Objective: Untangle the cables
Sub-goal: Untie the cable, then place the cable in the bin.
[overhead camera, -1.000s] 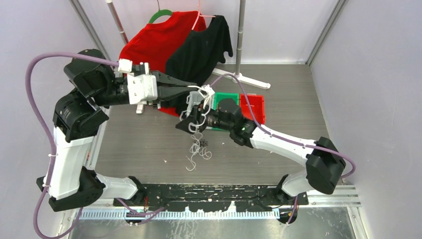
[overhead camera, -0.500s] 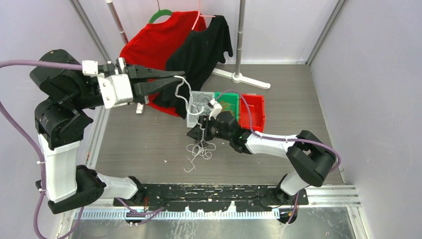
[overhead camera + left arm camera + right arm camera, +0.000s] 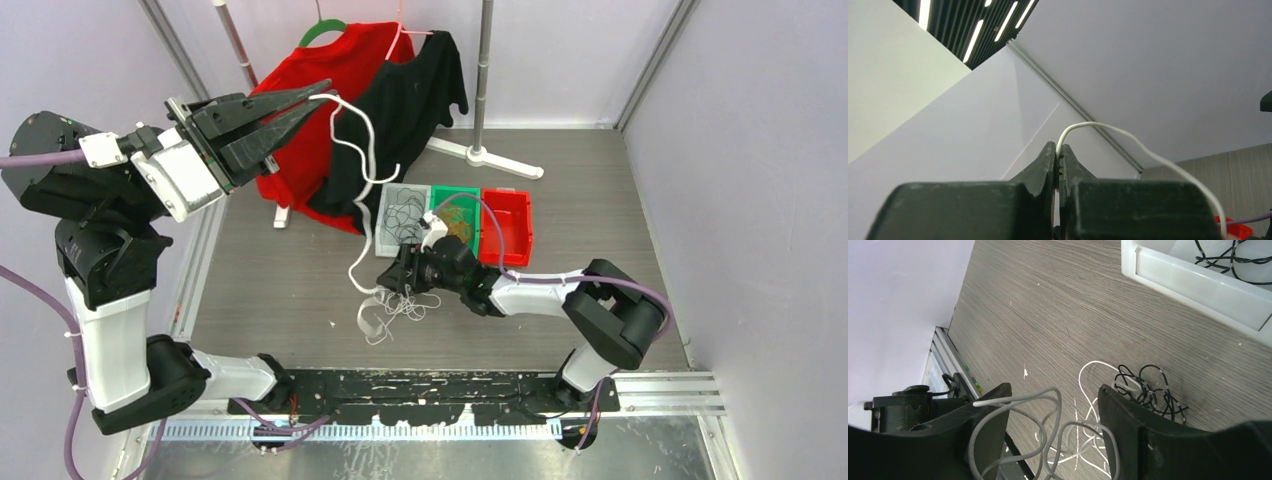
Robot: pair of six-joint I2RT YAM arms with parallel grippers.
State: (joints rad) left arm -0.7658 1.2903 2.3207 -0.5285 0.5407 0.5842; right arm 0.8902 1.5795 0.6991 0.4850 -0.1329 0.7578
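Observation:
My left gripper point(image 3: 322, 92) is raised high at the back left and shut on the end of a white cable point(image 3: 358, 150). The cable hangs in waves down to a tangle of white and black cables point(image 3: 398, 307) on the table. In the left wrist view the jaws point(image 3: 1060, 150) pinch the white cable point(image 3: 1128, 137). My right gripper point(image 3: 398, 278) is low at the tangle and open. In the right wrist view loose pale cable loops point(image 3: 1048, 425) lie between its spread fingers point(image 3: 1054, 390), and a small black cable bunch point(image 3: 1148, 390) lies just beyond.
Three small bins stand behind the tangle: a white one point(image 3: 388, 232) with black cables, a green one point(image 3: 470, 192) with orange-brown cables, and a red one point(image 3: 512, 225). A red shirt point(image 3: 300, 85) and a black shirt point(image 3: 410, 95) hang on a rack at the back.
My left gripper has swung up and to the left, drawing the white cable out long. My right gripper has dropped from the held bunch to the table and opened over the tangle.

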